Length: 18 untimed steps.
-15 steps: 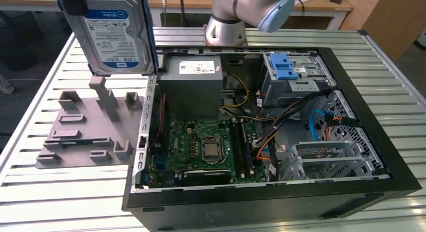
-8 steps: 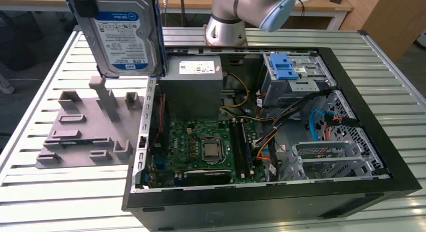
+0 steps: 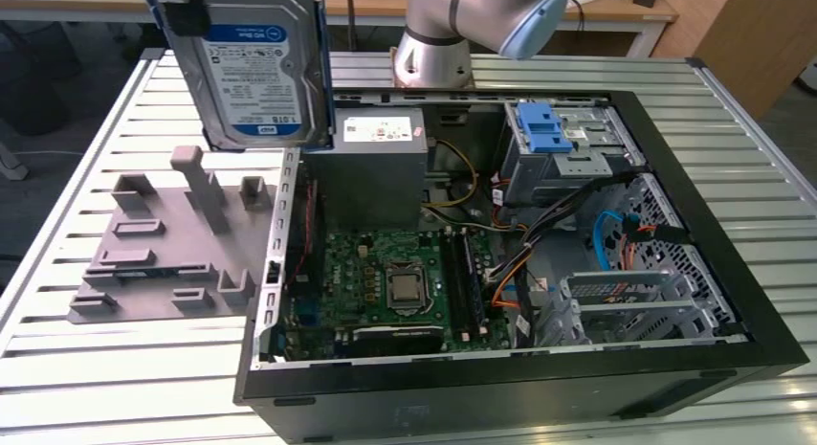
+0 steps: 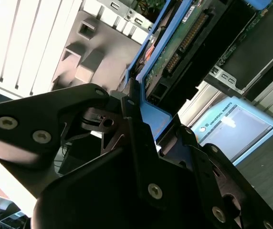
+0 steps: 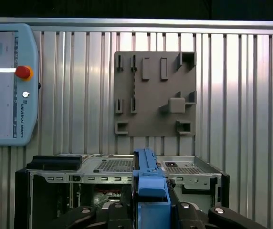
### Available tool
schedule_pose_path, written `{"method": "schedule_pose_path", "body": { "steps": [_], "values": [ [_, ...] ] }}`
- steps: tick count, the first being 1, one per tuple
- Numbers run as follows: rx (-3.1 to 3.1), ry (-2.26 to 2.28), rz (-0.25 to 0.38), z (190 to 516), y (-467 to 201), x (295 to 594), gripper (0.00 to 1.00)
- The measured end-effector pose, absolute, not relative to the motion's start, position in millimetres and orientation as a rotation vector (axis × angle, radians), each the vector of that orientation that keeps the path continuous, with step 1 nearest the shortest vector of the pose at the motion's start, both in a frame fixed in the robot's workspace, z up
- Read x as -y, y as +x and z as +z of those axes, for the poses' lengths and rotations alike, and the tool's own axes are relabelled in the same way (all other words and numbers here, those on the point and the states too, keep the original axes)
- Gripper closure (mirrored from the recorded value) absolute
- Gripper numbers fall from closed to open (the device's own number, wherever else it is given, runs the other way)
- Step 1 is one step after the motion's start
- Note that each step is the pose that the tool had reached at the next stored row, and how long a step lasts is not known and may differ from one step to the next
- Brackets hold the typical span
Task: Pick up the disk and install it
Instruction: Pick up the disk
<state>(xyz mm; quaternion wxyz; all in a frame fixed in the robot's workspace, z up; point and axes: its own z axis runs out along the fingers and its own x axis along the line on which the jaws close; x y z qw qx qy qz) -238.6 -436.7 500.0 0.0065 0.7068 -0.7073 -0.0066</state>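
Up close in the second wrist view, the black jaws are clamped tight on the disk (image 4: 174, 45), gripping its blue carrier frame (image 4: 148, 112) from both sides, with the green circuit-board face turned to the camera. In the first wrist view the frame's blue edge (image 5: 151, 188) sits squeezed between the two black fingers (image 5: 194, 214).

In the exterior view the disk (image 3: 255, 67) hangs upright in the air, label face out. It is clear of the bench (image 3: 128, 378), high on the exterior view's left, above where the grey fixture plate (image 3: 166, 263) lies beside the open computer case (image 3: 511, 397).

Inside the case, the motherboard (image 3: 383, 282) lies flat. Behind it is the grey box with the white sticker (image 3: 370, 167), and a blue latch piece (image 3: 546, 129) stands on the drive cage. Beyond the case rises the arm (image 3: 441, 33). A teach pendant (image 5: 5, 86) rests on the slats.
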Motion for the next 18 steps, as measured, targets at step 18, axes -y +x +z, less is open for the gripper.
{"method": "schedule_pose_path", "body": {
  "steps": [18],
  "values": [
    [2.213,2.211,-0.021,500,-194,439,0.64]
  ]
}}
